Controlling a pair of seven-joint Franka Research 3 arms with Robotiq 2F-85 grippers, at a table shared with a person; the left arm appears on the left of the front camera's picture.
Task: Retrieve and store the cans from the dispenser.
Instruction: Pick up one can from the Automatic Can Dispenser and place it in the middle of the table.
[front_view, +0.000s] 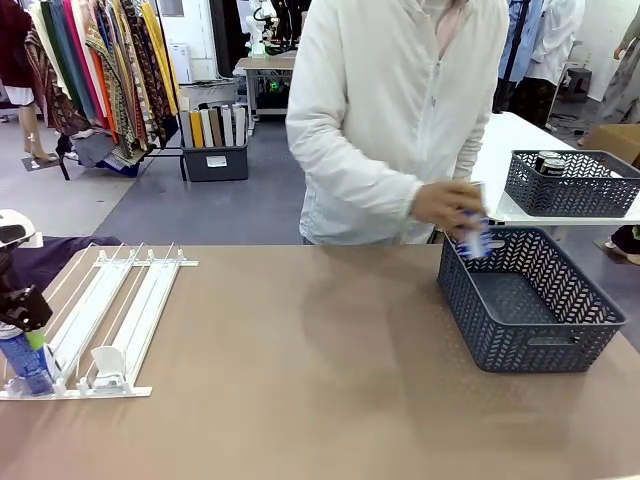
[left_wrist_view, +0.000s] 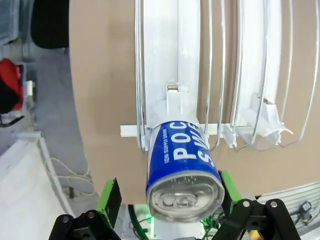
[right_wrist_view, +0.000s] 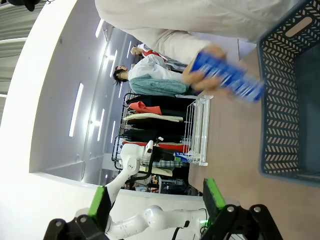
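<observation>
Blue can (front_view: 25, 368) stands upright at the front lip of the dispenser (front_view: 120, 300), at the table's (front_view: 300, 380) left side, with the left claw (front_view: 27, 340) around its top. Across the table a person's hand (front_view: 445, 205) holds a second blue can (front_view: 474, 240) over the rim of a dark grey basket (front_view: 530, 340).

Left wrist view: the blue can (left_wrist_view: 182, 165) sits between the spread green pads (left_wrist_view: 109, 197) of the left claw (left_wrist_view: 168, 194), jaws wide open, a gap on one side.

Right wrist view: the right claw (right_wrist_view: 156, 197) is open and empty, well apart from the second blue can (right_wrist_view: 227, 77).
</observation>
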